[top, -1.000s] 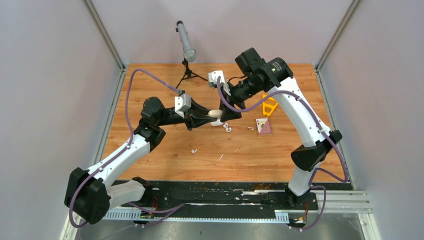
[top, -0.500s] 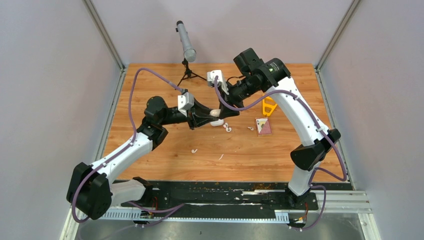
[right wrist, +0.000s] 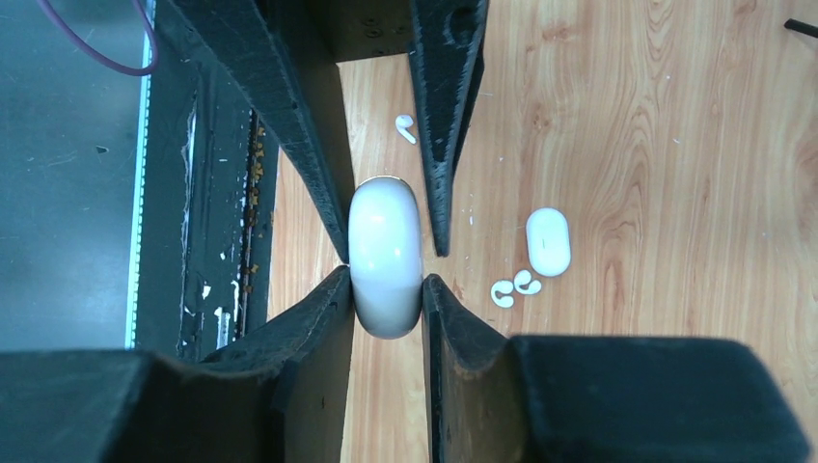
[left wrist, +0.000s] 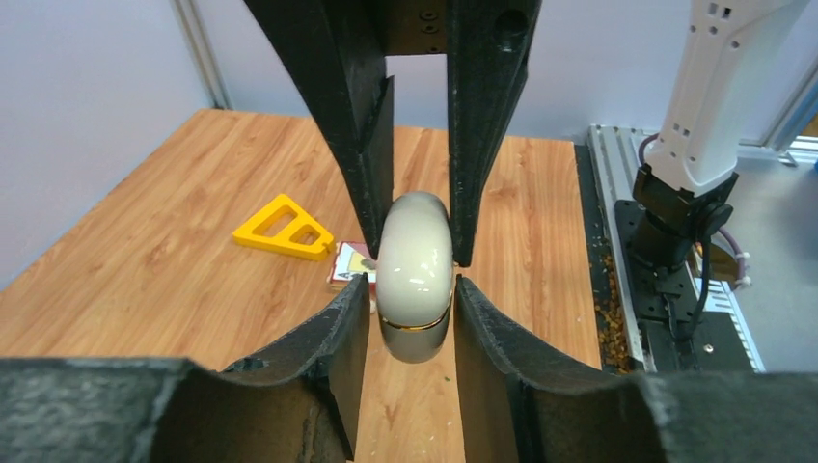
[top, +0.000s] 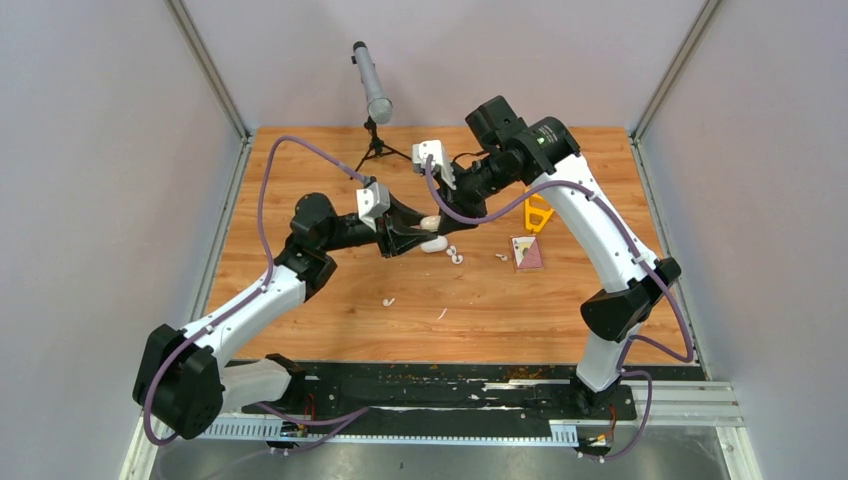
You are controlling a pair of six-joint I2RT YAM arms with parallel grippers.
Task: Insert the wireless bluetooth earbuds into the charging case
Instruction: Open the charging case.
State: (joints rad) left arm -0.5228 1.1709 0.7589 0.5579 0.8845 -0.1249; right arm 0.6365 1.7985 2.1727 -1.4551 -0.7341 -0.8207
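A glossy white charging case point(top: 430, 222) with a thin gold seam hangs in the air over the middle of the table, lid closed. My left gripper point(left wrist: 413, 289) is letting go of its lower end, its fingertips lying along both sides. From the opposite side my right gripper point(right wrist: 386, 280) is shut on the same case point(right wrist: 385, 256), both pads pressed against it. Two earbuds point(right wrist: 513, 287) lie together on the wood beside a second white case point(right wrist: 548, 241). Another earbud point(right wrist: 405, 127) lies farther off, and single ones point(top: 388, 301) point(top: 502, 257) are scattered on the table.
A yellow triangular piece point(top: 539, 212) and a playing card point(top: 527, 252) lie to the right of the grippers. A telescope on a small tripod point(top: 375, 95) stands at the back. The black base rail point(top: 440, 395) runs along the near edge.
The right gripper's fingers have closed in onto the case that the left gripper is letting go of. The two grippers and the case have shifted slightly.
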